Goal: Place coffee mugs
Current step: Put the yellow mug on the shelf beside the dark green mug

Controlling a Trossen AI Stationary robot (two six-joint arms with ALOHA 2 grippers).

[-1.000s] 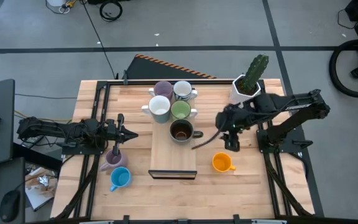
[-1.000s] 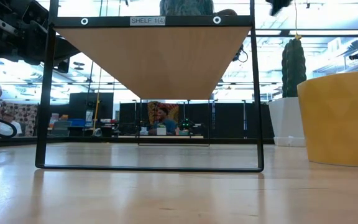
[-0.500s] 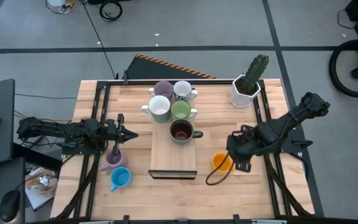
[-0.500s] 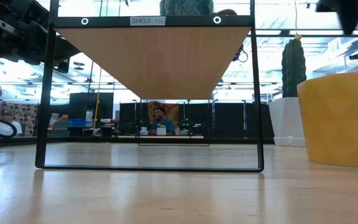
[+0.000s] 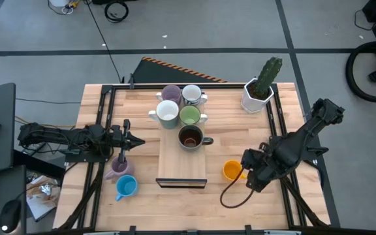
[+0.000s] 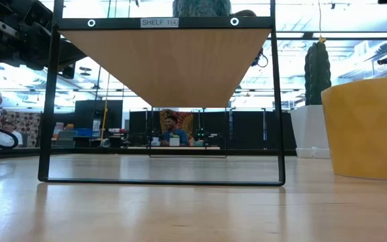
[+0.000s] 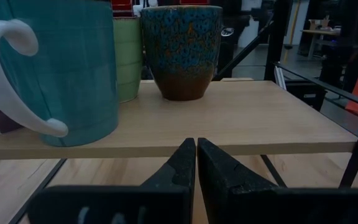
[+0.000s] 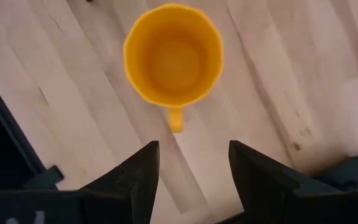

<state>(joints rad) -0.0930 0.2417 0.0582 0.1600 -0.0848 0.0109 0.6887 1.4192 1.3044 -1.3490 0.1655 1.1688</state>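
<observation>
An orange mug [image 8: 173, 55] stands upright on the table to the right of the wooden shelf [image 5: 182, 163], its handle [image 8: 176, 119] toward my right gripper. My right gripper [image 8: 193, 168] hovers open above it, pointing down, fingers above the table beside the handle and touching nothing. On the shelf stand a purple mug [image 5: 170, 93], a white-grey one [image 5: 192, 95], a white-lined one [image 5: 168, 112], a green one [image 5: 189, 116] and a dark brown one [image 5: 190, 138]. A purple mug [image 5: 118, 166] and a blue mug [image 5: 126, 187] stand on the table at the left. My left gripper [image 7: 196, 162] waits shut, level, left of the shelf.
A white faceted pot with a green cactus [image 5: 262, 88] stands at the far right of the table. The shelf's black frame [image 6: 161, 101] rises mid-table. A dark cable [image 5: 230, 196] hangs in a loop from my right gripper. Bare wood lies near the front edge.
My right gripper has swung from beside the shelf near the cactus toward the table's near edge and has come down over the orange mug, its wrist rolling as it went. The mugs have stayed where they were.
</observation>
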